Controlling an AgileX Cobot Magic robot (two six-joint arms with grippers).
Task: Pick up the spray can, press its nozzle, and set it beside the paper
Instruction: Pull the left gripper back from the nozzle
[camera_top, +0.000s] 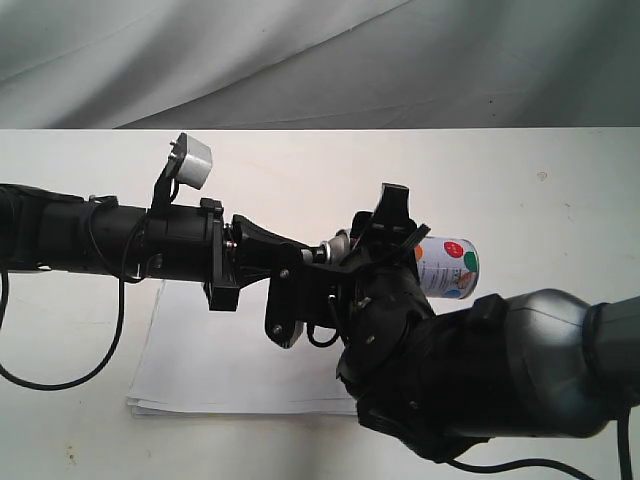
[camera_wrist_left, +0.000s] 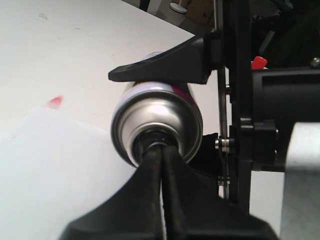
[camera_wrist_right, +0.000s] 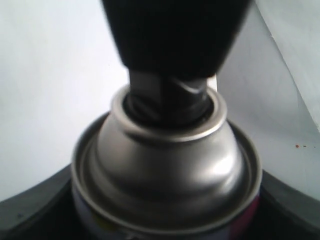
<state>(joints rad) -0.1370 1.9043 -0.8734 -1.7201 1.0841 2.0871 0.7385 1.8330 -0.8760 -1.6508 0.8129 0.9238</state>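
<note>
Press step; right hand (camera_top: 398, 240) pinches spray can (camera_top: 449, 266) near paper (camera_top: 215, 365); left hand (camera_wrist_left: 160, 155), pressed together, butts nozzle (camera_wrist_right: 167, 102); next: set beside paper.

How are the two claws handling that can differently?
The right gripper clamps the spray can around its body, jaws held apart by it; the left gripper has its fingers closed together. The right gripper carries the can sideways off the table; the left gripper only meets the nozzle with its tips. Both are black and touch the same can.
</note>
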